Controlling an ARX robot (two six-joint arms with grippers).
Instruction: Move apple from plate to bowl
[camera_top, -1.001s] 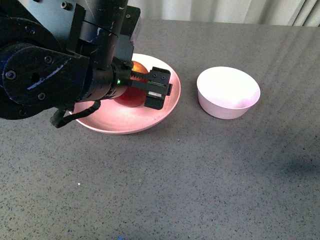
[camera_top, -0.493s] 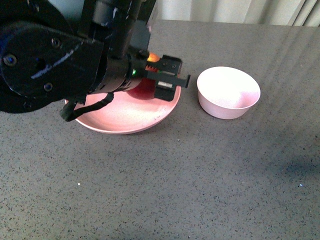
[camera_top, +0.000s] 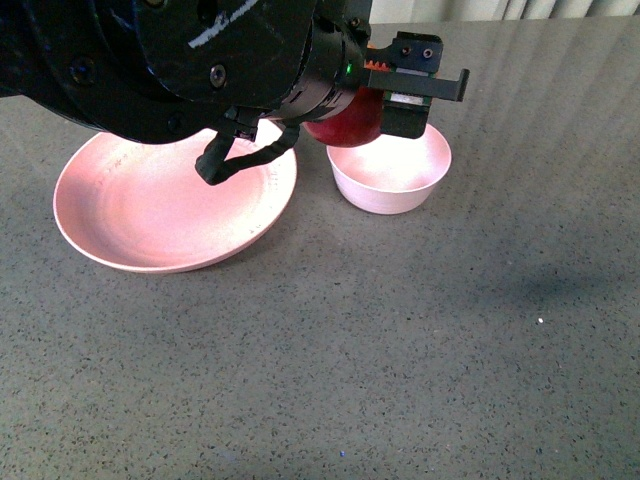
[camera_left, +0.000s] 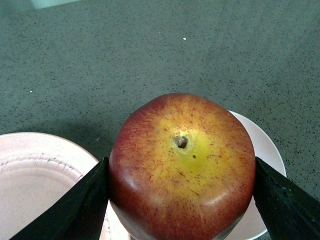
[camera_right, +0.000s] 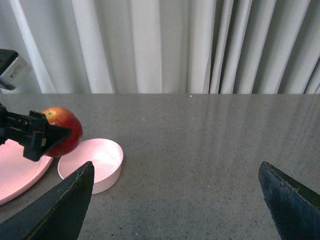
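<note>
The apple (camera_left: 182, 165) is off the dish and in the air. A second ago it sat on the plate (camera_top: 150, 215) with the black fingers either side of it; half a second ago it was just rising. Now it hangs over the bowl (camera_top: 385, 195), above the rim on the plate side rather than over the middle. From where I stand it looks just clear of that rim, though I couldn't swear to the gap. The left gripper (camera_left: 183, 200) has it pinched across its widest part, one finger tight against each flank, stem dimple and yellow patch facing up at the wrist. The jaws are only as far apart as the apple makes them. The plate, beside the bowl on the left arm's side, now lies bare. The right gripper (camera_right: 175, 200) is well off to the bowl's other side, fingers spread wide with nothing between them. So the lift and most of the carry look done. What's left, I'd say, is a short shift to centre the apple over the bowl, then down and let go; released here, it might catch the rim and tip the light bowl on the grey table (camera_top: 400, 350).
</note>
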